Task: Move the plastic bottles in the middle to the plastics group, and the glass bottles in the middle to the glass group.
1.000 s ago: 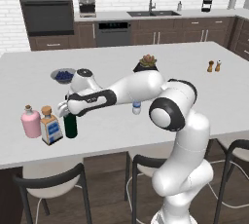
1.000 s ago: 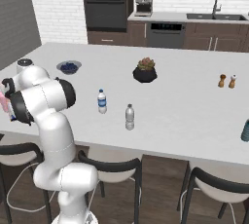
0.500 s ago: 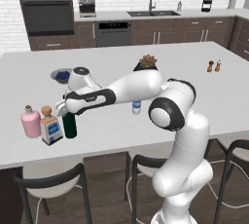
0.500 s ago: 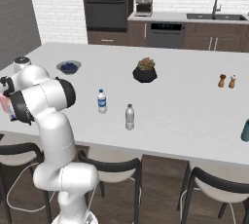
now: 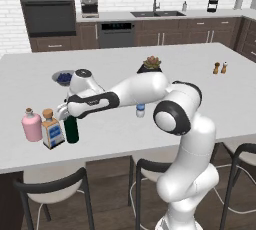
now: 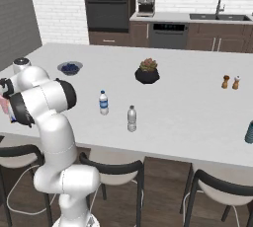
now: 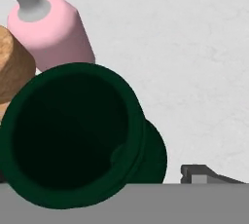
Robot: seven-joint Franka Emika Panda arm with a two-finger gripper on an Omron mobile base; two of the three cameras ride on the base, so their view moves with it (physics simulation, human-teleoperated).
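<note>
The tall dark green glass bottle [image 5: 71, 129] stands upright on the island counter, right beside the square blue-labelled bottle [image 5: 52, 131] and the pink corked bottle [image 5: 31, 126] of the glass group. My gripper [image 5: 68, 114] sits over its neck, jaws open. In the hand view I look down into the green bottle's mouth [image 7: 73, 135]; one fingertip [image 7: 200, 173] stands clear of the glass, the other is hidden behind it. The pink bottle [image 7: 53, 30] lies just beyond. Two plastic bottles stand mid-counter: the blue-capped, blue-labelled one [image 6: 103, 102] and the greyish one [image 6: 131, 118].
A bowl of blueberries [image 5: 63, 77] sits just behind my hand. Farther back stand a potted plant [image 6: 147, 71] and salt and pepper shakers [image 6: 231, 82]. A teal object [image 6: 249, 132] is at the right edge. Stools line the counter's near edge [image 5: 100, 151].
The jaws have stayed open over the green bottle's neck. The bottle stays upright in the same spot, and the arm has barely moved.
</note>
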